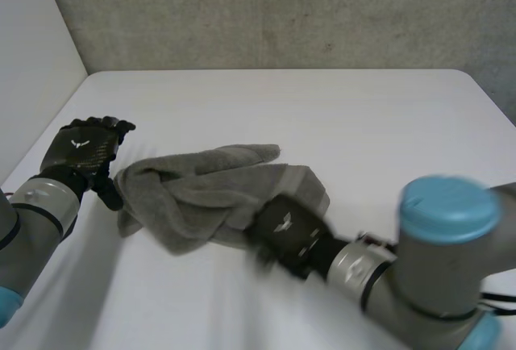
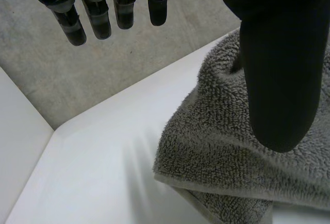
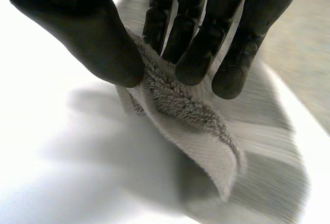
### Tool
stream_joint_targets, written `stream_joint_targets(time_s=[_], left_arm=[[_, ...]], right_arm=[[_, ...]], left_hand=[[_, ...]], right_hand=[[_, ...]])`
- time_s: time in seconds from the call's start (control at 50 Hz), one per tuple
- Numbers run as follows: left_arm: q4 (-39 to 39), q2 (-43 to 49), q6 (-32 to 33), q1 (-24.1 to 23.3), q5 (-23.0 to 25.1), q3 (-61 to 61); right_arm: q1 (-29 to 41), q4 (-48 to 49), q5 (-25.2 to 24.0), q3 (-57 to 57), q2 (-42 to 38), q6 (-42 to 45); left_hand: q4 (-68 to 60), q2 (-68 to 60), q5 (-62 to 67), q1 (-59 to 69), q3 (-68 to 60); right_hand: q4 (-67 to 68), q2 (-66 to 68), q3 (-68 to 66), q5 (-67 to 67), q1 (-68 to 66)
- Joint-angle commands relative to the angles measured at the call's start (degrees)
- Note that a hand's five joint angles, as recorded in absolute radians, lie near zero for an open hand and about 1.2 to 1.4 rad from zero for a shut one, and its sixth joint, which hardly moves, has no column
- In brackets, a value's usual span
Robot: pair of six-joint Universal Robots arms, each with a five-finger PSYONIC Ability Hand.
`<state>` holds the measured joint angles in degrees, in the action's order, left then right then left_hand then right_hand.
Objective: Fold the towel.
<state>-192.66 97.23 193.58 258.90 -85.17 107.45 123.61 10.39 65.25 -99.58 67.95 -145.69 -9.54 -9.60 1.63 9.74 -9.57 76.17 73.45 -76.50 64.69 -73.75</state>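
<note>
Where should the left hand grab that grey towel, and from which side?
Likely the thick, doubled-over end of the towel beside the left hand, coming in from the left side of the table. The fold there makes a plump rim that fingers and thumb could close on. The right hand pinches the near edge between thumb and fingers, so this end is the free one.

We found the towel (image 1: 201,193) bunched on the table (image 1: 339,116), left of its middle and toward the near side. Our left hand (image 1: 85,150) sat at its left end; our right hand (image 1: 286,233) was at its near right edge, that edge between thumb and fingers.
</note>
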Motion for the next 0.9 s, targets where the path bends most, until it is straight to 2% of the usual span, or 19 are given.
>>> stream_joint_targets(time_s=[0.02,0.06,0.08,0.12,0.26,0.36,0.42,0.46,0.52,0.64,0.8,0.9], left_arm=[[0.3,-0.1,0.2,0.2,2.5,1.4],[0.3,0.0,0.4,0.2,4.0,1.8],[0.3,0.0,0.4,0.2,4.0,1.8],[0.3,0.0,0.4,0.2,4.7,2.0],[0.4,0.7,0.6,0.3,7.8,2.9],[0.4,0.8,0.6,0.3,9.2,3.9],[1.3,0.8,1.0,0.0,12.0,5.5],[3.8,0.8,2.7,-0.5,14.3,6.7],[5.8,0.3,4.3,-0.7,15.3,7.7],[7.1,0.1,4.8,-1.1,15.6,9.2],[7.5,0.4,6.7,-5.6,15.7,11.4],[5.5,0.9,10.0,-8.1,15.6,12.8]], right_arm=[[-11.5,-0.1,0.7,-1.1,7.1,-9.4],[-17.7,0.1,0.2,-2.2,9.4,-14.1],[-17.7,0.1,0.2,-2.2,9.4,-14.1],[-22.5,0.8,0.0,-3.5,10.4,-18.4],[-28.9,4.4,-0.2,-6.4,9.8,-24.4],[-30.5,5.0,-0.3,-6.2,9.0,-26.0],[-30.7,5.1,-0.3,-6.2,8.9,-26.3],[-30.7,5.2,-0.3,-6.4,8.8,-26.3],[-30.7,5.2,-0.4,-6.5,8.8,-26.3],[-30.7,5.2,-0.4,-6.5,8.8,-26.3],[-30.8,5.2,-0.8,-6.5,8.7,-26.2],[-30.8,5.2,-1.4,-6.6,8.7,-26.1]], left_hand=[[-2.0,-2.0,-0.1,1.8,-2.0],[-2.0,-2.0,-0.1,1.8,-2.0],[-2.0,-2.0,-0.1,1.8,-2.0],[-2.0,-2.0,-0.1,1.8,-2.0],[-3.5,-3.5,1.4,3.3,-3.5],[-6.2,-6.2,4.1,6.0,-6.2],[-12.4,-12.4,10.4,12.2,-12.4],[-13.5,-13.4,11.4,13.3,-13.4],[-13.3,-13.2,11.2,13.1,-13.3],[-13.3,-13.2,11.2,13.1,-13.3],[-13.3,-13.2,11.2,13.1,-13.3],[-6.1,-6.0,4.0,5.9,-6.0]], right_hand=[[3.8,6.5,-3.5,5.3,-6.3],[3.8,6.5,-3.5,5.3,-6.3],[3.8,6.5,-3.5,5.3,-6.3],[3.8,6.5,-3.5,5.3,-6.3],[3.8,6.5,-3.5,5.3,-6.3],[3.8,6.5,-3.5,5.3,-6.3],[3.8,6.5,-3.5,5.3,-6.3],[3.8,6.5,-3.5,5.3,-6.3],[3.8,6.5,-3.5,5.3,-6.3],[3.8,6.5,-3.5,5.3,-6.3],[3.8,6.5,-3.5,5.3,-6.3],[3.8,6.5,-3.5,5.3,-6.3]])
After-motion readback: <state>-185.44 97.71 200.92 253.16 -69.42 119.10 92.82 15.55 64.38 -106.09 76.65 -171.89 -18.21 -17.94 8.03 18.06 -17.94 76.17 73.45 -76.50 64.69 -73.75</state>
